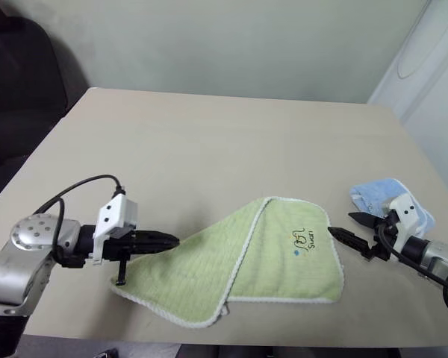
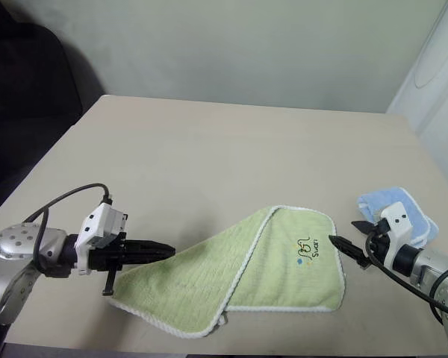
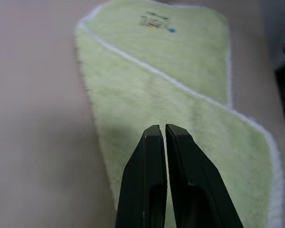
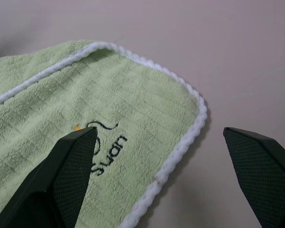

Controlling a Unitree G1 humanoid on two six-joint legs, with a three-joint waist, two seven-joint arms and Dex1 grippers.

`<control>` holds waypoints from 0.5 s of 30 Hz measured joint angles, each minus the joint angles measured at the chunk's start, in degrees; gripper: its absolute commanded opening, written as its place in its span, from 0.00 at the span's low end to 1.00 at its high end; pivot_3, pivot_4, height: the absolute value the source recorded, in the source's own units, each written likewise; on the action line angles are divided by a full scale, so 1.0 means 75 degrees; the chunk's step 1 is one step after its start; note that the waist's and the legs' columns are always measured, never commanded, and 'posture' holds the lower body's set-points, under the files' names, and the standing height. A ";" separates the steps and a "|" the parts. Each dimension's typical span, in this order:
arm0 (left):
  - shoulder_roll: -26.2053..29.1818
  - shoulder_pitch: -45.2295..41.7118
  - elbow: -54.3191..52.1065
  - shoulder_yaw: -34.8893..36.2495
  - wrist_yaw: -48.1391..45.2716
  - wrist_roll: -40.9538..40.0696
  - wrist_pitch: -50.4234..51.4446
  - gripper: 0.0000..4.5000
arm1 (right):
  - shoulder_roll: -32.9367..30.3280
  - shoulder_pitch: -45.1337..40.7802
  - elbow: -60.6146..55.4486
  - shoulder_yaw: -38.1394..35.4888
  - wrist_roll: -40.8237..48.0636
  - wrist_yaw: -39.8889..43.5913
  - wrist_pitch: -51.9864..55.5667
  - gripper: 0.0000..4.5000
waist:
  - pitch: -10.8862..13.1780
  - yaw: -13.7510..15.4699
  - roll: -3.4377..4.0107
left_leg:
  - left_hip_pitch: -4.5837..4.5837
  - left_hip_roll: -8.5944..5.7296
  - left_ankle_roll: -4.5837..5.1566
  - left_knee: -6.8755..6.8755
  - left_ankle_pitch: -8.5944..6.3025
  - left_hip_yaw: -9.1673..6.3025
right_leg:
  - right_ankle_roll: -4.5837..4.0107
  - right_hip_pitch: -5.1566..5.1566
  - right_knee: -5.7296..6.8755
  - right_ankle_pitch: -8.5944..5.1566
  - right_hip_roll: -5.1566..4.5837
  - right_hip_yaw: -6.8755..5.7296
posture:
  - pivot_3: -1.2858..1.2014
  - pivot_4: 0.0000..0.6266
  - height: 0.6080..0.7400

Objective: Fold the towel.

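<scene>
The towel point(image 1: 246, 261), light green with a white stitched edge, lies on the beige table point(image 1: 209, 142) in the lower middle of the head views. It is folded over unevenly: one layer's white edge runs as a diagonal line from the upper middle of the cloth down toward the lower edge, so that the left part forms a slanted flap over the rest. The right part shows a small embroidered logo point(image 1: 304, 242) with dark lettering. There are no containers on the table.

The left gripper point(image 1: 170, 240) sits at the lower left of the frame, just beside the towel's left edge, pointing toward the right. Its two black fingers point(image 3: 152, 175) are pressed together with only a thin slit between them and nothing pinched there; in the left wrist view they hang above the green cloth.

The right gripper point(image 1: 347, 227) is at the lower right, at the towel's right edge near the logo. Its fingers point(image 4: 69, 166) are spread wide, one over the cloth beside the lettering, the other over bare table past the white edging, and they have hold of nothing.

A smaller light blue cloth point(image 1: 377, 195) lies bunched at the right side of the frame, behind the right gripper and apart from the towel.
</scene>
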 measured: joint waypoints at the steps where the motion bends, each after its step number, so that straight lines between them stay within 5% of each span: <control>1: 0.0099 -0.0116 -0.0100 -0.0187 -0.0274 0.0057 -0.0180 0.05 | 0.0004 -0.0011 -0.0003 0.0001 -0.0001 -0.0015 0.0000 1.00 | -0.0001 0.0001 0.0001 | -0.0001 0.0000 0.0001 0.0000 -0.0001 0.0000 | -0.0004 0.0000 0.0000 0.0002 -0.0001 0.0000 | 0.52 0.24 1.00; 4: 0.0234 -0.0341 -0.0312 -0.0709 -0.0863 0.0278 -0.0719 0.05 | 0.0048 0.0003 -0.0014 0.0013 -0.0002 -0.0080 0.0000 1.00 | -0.0003 -0.0002 0.0003 | 0.0000 0.0000 -0.0001 -0.0001 -0.0006 0.0000 | -0.0004 0.0000 0.0000 0.0003 -0.0003 0.0000 | 0.52 0.24 1.00; 6: 0.0281 -0.0410 -0.0405 -0.1163 -0.1042 0.0516 -0.1118 0.14 | 0.0106 0.0019 -0.0028 0.0027 -0.0002 -0.0143 0.0000 1.00 | -0.0004 -0.0007 0.0005 | 0.0002 0.0001 -0.0001 -0.0002 -0.0007 0.0000 | -0.0004 0.0000 0.0000 0.0003 -0.0003 0.0000 | 0.52 0.24 1.00; 14: 0.0302 -0.0739 -0.0502 -0.2920 -0.1103 0.1062 -0.2421 0.73 | 0.0252 0.0248 -0.0391 0.0036 0.0011 -0.0431 0.0061 1.00 | -0.0005 -0.0006 0.0011 | -0.0003 0.0002 -0.0001 -0.0001 -0.0007 0.0000 | 0.0017 -0.0002 0.0000 -0.0011 -0.0004 -0.0001 | 0.52 0.24 1.00; 15: 0.0220 -0.0752 -0.0502 -0.3019 -0.1104 0.1170 -0.2579 0.73 | 0.0252 0.0304 -0.0431 0.0023 0.0012 -0.0455 0.0082 1.00 | -0.0005 -0.0003 0.0010 | -0.0006 0.0003 -0.0001 -0.0001 -0.0007 -0.0001 | 0.0026 -0.0003 0.0000 -0.0016 -0.0004 -0.0001 | 0.52 0.24 1.00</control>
